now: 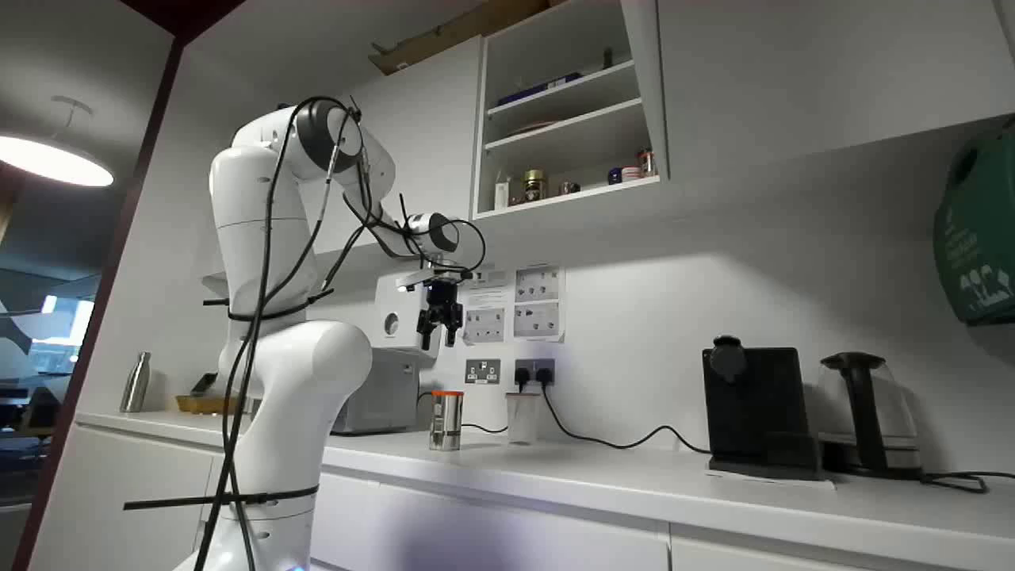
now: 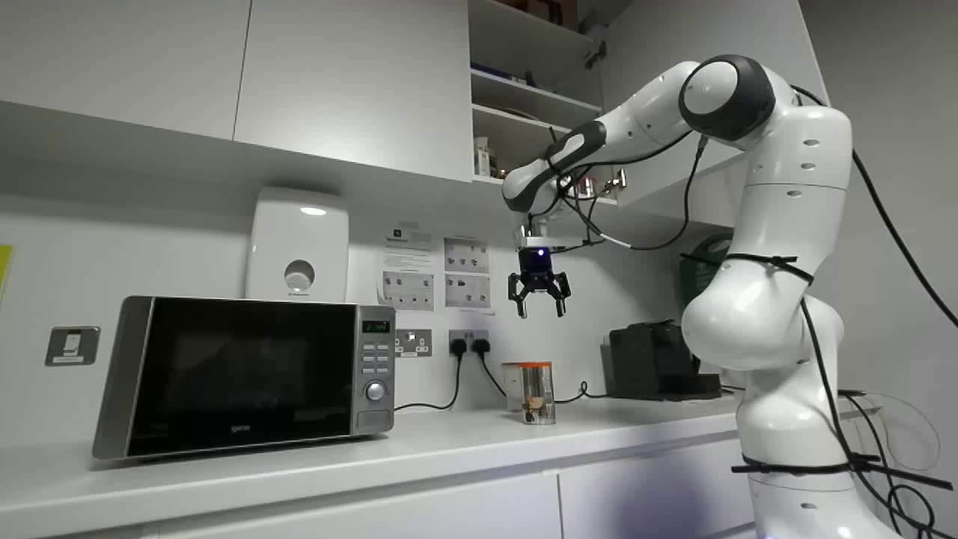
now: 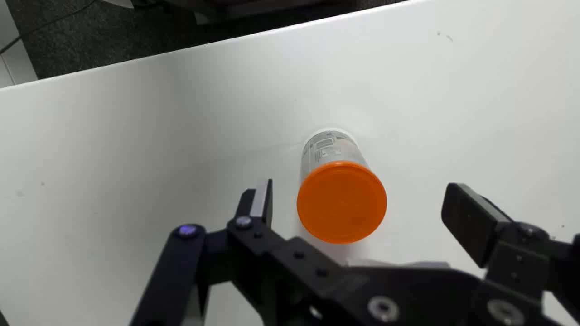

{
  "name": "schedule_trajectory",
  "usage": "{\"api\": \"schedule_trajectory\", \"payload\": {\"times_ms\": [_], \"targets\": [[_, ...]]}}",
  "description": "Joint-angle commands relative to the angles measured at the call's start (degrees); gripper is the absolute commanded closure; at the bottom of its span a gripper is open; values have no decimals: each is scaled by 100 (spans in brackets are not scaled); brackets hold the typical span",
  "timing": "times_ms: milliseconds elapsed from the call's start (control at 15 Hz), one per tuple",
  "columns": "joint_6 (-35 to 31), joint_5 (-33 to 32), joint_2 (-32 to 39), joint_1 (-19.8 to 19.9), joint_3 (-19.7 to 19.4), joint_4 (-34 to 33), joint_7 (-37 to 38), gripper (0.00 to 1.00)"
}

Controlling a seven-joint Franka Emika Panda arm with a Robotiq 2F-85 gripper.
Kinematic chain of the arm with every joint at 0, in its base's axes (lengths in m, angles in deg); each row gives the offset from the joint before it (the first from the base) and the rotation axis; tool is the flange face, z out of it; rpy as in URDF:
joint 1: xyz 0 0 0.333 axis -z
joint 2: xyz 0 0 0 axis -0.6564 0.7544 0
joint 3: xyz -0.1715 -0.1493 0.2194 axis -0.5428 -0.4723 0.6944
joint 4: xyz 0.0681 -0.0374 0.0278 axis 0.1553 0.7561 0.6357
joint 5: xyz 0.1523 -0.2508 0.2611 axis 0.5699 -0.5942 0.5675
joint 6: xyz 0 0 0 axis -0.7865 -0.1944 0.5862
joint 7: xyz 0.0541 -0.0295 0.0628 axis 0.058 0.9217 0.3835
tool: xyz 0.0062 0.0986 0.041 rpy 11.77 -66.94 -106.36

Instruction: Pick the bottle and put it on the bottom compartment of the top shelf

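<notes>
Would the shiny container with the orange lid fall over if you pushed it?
The shiny container might tip if pushed near the top, being taller than wide. It looks glossy, so perhaps slippery. Once down, it would probably roll, since it's round.

1. Black coffee machine (image 1: 757,404), with a glass kettle (image 1: 868,416) just beside it
2. Dark-fronted microwave (image 2: 243,378), a white wall dispenser (image 2: 297,243) above and behind it
3. Round white hanging lamp (image 1: 51,161), lit

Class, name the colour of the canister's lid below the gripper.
The lid is orange, clearest in the wrist view.
</notes>
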Motion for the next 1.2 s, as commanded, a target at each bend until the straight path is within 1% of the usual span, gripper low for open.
{"api": "schedule_trajectory", "payload": {"times_ms": [0, 533, 733, 1133], "targets": [[9, -20, 7, -56, -47, -11, 17, 0], [-65, -59, 7, -62, -51, 12, -61, 0], [-419, -167, -65, -91, -69, 251, -343, 0], [-1119, -172, -341, -140, -65, 1023, -533, 0]]}}
